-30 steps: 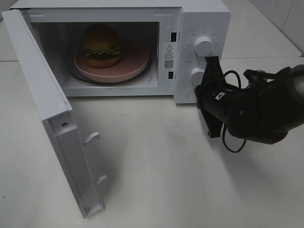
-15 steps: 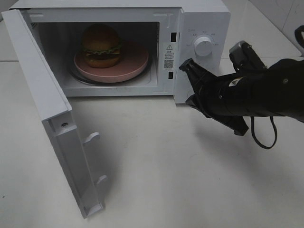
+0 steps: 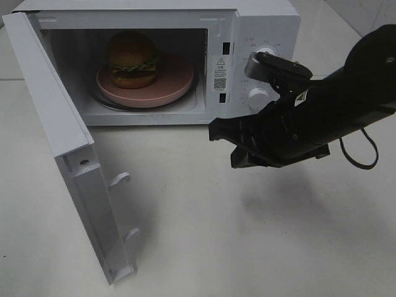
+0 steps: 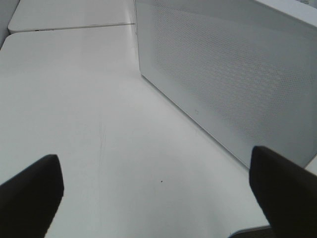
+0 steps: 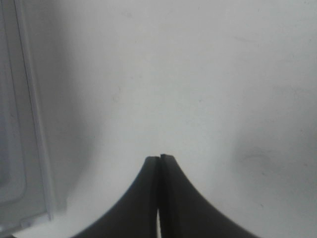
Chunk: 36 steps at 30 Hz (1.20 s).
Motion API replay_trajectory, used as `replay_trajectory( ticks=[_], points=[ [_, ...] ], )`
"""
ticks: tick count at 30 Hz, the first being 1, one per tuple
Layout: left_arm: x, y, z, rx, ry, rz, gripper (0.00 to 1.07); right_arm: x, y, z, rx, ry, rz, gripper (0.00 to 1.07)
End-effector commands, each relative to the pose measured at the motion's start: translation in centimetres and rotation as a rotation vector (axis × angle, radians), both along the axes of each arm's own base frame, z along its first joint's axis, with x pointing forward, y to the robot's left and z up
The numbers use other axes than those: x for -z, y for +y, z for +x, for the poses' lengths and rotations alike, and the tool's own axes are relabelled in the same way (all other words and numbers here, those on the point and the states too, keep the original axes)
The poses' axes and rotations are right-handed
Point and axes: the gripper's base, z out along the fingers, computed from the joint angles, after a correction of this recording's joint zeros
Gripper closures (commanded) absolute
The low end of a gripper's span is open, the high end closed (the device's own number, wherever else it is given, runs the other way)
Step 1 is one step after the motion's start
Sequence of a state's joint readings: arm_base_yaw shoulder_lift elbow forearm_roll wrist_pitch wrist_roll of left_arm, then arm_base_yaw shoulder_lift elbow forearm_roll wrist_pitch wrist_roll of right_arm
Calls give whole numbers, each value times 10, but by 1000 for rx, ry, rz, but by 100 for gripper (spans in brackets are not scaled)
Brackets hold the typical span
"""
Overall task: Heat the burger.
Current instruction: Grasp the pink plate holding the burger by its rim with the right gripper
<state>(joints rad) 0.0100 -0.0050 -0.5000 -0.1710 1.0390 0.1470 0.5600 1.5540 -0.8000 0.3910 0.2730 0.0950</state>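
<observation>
Presently the right gripper (image 3: 213, 131), clenched on nothing, is hovering before the microwave (image 3: 266, 25), pointing toward the open door (image 3: 93, 210) lying well apart leftward; the burger (image 3: 131, 59) is sitting inside.

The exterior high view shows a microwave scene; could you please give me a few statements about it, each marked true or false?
1. The burger sits on the pink plate inside the microwave. True.
2. The microwave door is closed. False: it stands wide open.
3. The right gripper is shut with nothing between its fingers. True.
4. The left gripper is clamped on the burger. False: it is open and empty.
</observation>
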Motion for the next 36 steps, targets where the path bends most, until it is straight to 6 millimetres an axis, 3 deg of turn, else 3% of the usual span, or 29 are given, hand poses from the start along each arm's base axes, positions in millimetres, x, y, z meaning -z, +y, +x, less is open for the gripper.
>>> replay_trajectory(
  ticks=[1,11,21,22,24,25,26,28,36],
  points=[
    [0,0,-3,-4,-29,0,10,-5,-3,-3,-106,12,-90,105],
    [0,0,-3,-4,-29,0,10,-22,-15,-1,-494,7,-426,102],
    [0,0,-3,-4,-29,0,10,-42,-14,5,-861,-69,-560,101],
    [0,0,-3,-4,-29,0,10,-45,-14,6,-969,-105,-591,100],
    [0,0,-3,-4,-29,0,10,-47,-13,7,-1020,-123,-606,100],
    [0,0,-3,-4,-29,0,10,-50,-13,7,-1148,-164,-639,99],
    [0,0,-3,-4,-29,0,10,-50,-13,7,-1148,-164,-639,99],
    [0,0,-3,-4,-29,0,10,-51,-13,8,-1361,-236,-690,98],
    [0,0,-3,-4,-29,0,10,-51,-12,9,-1603,-325,-745,89]
  ],
)
